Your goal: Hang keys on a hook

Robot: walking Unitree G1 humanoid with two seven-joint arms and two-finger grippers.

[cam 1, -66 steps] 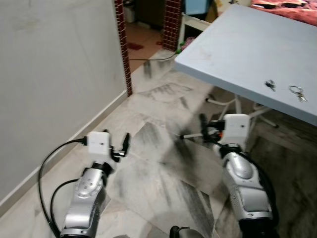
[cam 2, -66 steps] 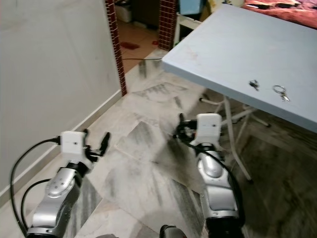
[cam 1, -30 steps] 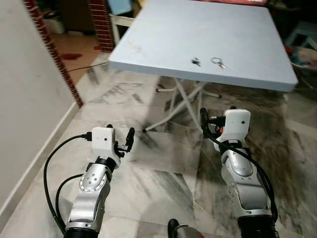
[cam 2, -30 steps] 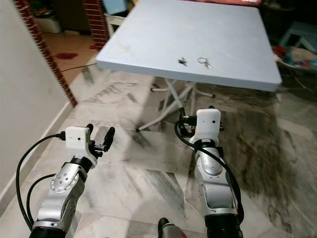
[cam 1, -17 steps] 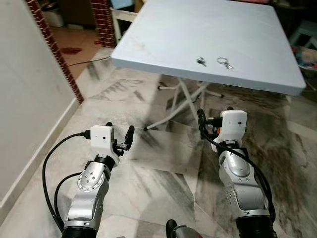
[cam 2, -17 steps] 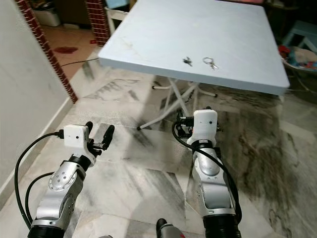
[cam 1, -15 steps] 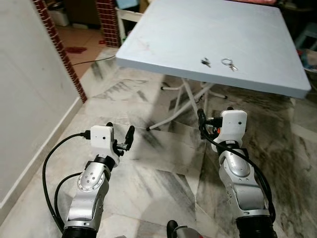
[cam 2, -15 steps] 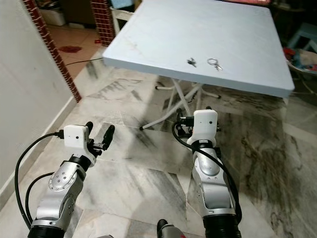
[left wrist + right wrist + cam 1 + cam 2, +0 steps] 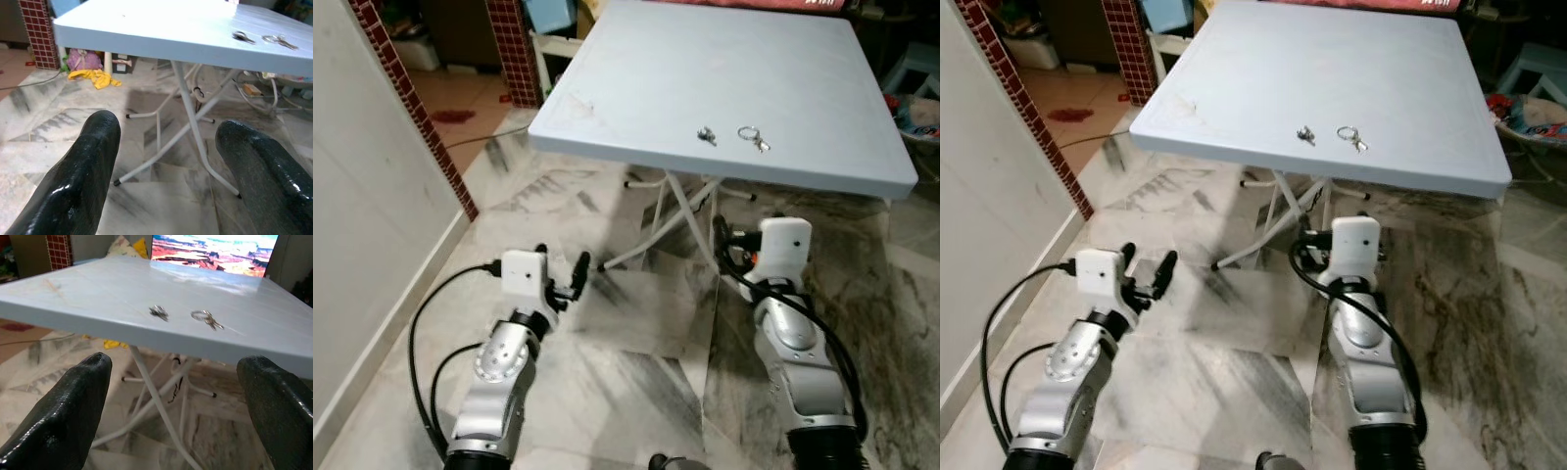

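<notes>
A key ring with keys [image 9: 752,137] lies on the light blue folding table [image 9: 636,59], near its front edge. A small dark metal piece [image 9: 706,135] lies just to its left. Both also appear in the right wrist view, the keys [image 9: 205,318] beside the metal piece [image 9: 158,311]. My left gripper [image 9: 166,122] is open and empty, held low over the floor, in front of the table and below its top. My right gripper [image 9: 176,362] is open and empty too, below the table's front edge and facing the keys.
A white wall [image 9: 362,196] and a red brick pillar [image 9: 406,108] stand on the left. White folding legs [image 9: 675,206] cross under the table. Yellow cloth [image 9: 95,76] lies on the marble floor [image 9: 636,323] beneath it. A blue stool [image 9: 920,64] stands at the far right.
The view has swung from the wall to face the table, which now sits centred and a little nearer. Both arms keep the same pose. The keys have not moved.
</notes>
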